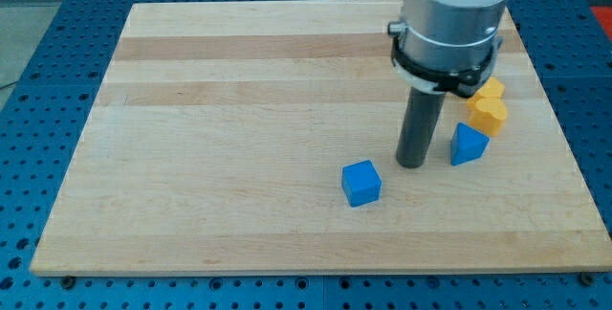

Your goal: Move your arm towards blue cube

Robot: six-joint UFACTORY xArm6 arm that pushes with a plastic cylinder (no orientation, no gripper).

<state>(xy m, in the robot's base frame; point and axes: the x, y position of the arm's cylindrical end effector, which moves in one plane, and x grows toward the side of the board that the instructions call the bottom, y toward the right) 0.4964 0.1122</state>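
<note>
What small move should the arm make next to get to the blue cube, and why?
Probably a short slide toward the view's lower left. My tip rests between the blue cube and the blue triangular block, touching neither, and the cube lies just left and slightly below it, with bare board between them.

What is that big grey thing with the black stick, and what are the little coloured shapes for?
That grey thing is a robot arm. It has no hand, just a dark rod, and its tip slides on the wooden board to push blocks. One camera looks down at the board. On it lie a blue cube, a blue triangular block and two yellow blocks. The tip stands between the two blue ones, touching neither. Nothing is held. It is meant to go to the cube.
</note>
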